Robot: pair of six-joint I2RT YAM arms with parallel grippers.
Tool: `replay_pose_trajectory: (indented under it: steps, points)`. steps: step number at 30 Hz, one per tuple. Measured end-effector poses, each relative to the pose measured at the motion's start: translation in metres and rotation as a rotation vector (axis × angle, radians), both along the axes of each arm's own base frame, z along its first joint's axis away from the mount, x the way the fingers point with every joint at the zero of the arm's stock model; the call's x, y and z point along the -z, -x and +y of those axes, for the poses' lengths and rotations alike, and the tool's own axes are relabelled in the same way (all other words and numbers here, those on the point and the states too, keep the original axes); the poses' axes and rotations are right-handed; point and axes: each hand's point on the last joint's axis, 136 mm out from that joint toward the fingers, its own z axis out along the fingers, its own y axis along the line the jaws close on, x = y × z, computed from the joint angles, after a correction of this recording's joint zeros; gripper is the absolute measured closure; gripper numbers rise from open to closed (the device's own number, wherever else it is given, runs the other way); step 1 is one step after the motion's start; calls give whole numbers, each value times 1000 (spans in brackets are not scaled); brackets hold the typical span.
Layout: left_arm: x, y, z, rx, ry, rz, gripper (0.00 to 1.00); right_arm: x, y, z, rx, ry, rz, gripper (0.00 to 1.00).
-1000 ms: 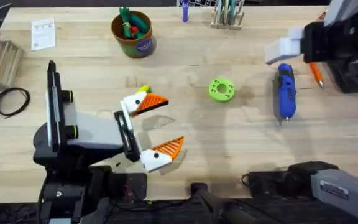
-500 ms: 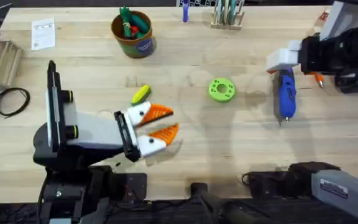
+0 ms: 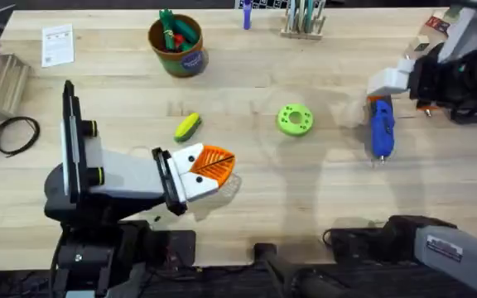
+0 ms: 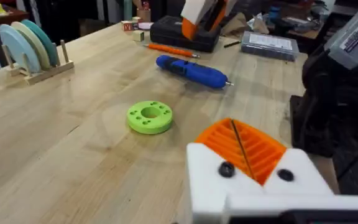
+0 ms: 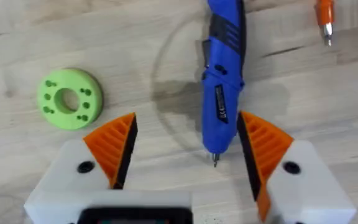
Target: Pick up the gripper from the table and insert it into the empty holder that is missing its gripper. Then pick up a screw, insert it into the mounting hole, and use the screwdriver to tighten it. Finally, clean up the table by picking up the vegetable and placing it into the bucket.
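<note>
In the overhead view, the left gripper [image 3: 214,168] is held well above the wooden desk [image 3: 305,190] in the lower left-centre of the frame, its orange ribbed pads pressed together so the jaws are standing closed with nothing between them. Its own wrist view is showing the two pads meeting along a thin dark line. The yellow toy corn cob [image 3: 187,126] with its green end is resting on the desk just above and left of those jaws, apart from them.

The right gripper [image 5: 188,155] is hovering near the right edge of the overhead frame, at the upper right. In its wrist view the jaws are standing wide apart, holding nothing, with the tip of the blue electric screwdriver [image 5: 222,74] lying on the desk between the two orange pads. The screwdriver [image 3: 380,128] is lying roughly lengthwise down the frame in the overhead view, its thin metal bit pointing toward the bottom. A thin orange pen-like tool [image 5: 325,15] is lying near it, at the upper right of the right wrist picture.

The flat green disc with holes [image 3: 295,118] is sitting in the middle of the overhead frame, between the corn and the screwdriver. The brown-orange bucket [image 3: 178,45] with green and red toy vegetables inside is standing at the upper left-centre, well apart from the corn.
</note>
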Motion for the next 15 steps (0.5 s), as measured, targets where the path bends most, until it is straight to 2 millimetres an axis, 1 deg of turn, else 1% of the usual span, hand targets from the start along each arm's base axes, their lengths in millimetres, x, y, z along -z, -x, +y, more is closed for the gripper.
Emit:
replay_pose_trajectory:
  steps: [2, 3, 5, 7, 15]
  points:
    - [0, 0, 0, 0, 0, 0, 994, 10, -1, -8, 29, 1, -6, 47]
    - [0, 0, 0, 0, 0, 0, 994, 19, -7, -18, 62, 3, -19, 12]
    - [0, 0, 0, 0, 0, 0, 994, 23, -15, -24, 61, 12, -27, 11]
    - [0, 0, 0, 0, 0, 0, 995, 30, -19, -29, 53, 19, -14, 11]
    - [0, 0, 0, 0, 0, 0, 995, 59, -22, -36, 36, 34, 89, 10]
